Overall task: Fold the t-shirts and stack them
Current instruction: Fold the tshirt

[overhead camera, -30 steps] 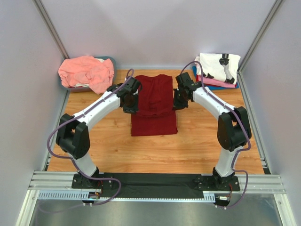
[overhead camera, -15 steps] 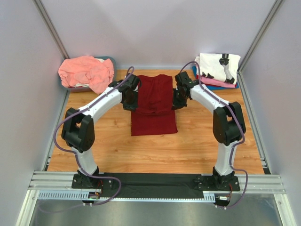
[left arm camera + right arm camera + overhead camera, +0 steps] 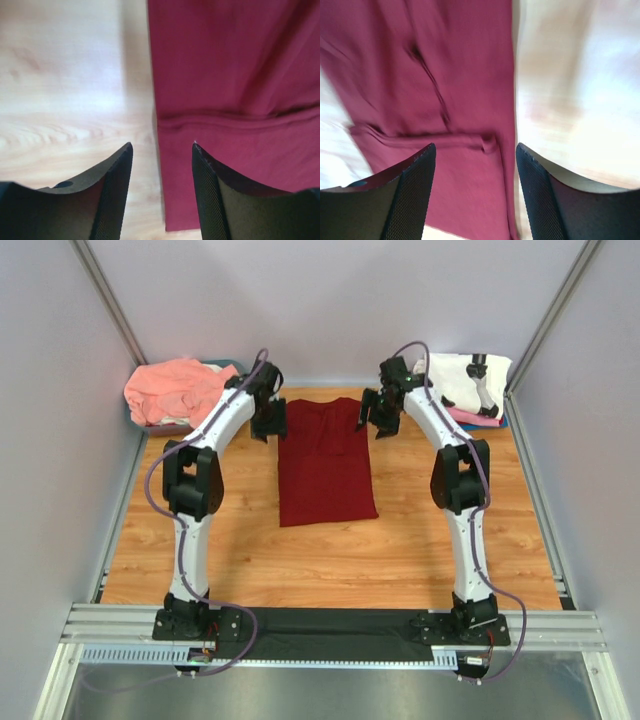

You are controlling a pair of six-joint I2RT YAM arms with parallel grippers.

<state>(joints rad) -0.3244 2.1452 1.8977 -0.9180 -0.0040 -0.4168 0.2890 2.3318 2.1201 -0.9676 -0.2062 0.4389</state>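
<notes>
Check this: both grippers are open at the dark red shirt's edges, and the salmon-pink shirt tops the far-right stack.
Not quite. The top view shows the white printed shirt topping that stack; the salmon-pink shirt lies bunched far left. The rest holds.

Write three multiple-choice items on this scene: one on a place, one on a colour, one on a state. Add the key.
1. Where does the white printed t-shirt lie?
A. flat at the table's middle
B. on top of the stack at the far right corner
C. in the bin at far left

2. What colour is the t-shirt spread out flat?
A. dark red
B. blue
C. white

3. How is the left claw?
A. shut on a sleeve
B. shut on nothing
C. open, holding nothing

Key:
1 B, the top view shows it topping the pink and blue layers there.
2 A, all three views show it as dark red.
3 C, its wrist view shows the fingers apart over the shirt's edge, with nothing between them.
</notes>
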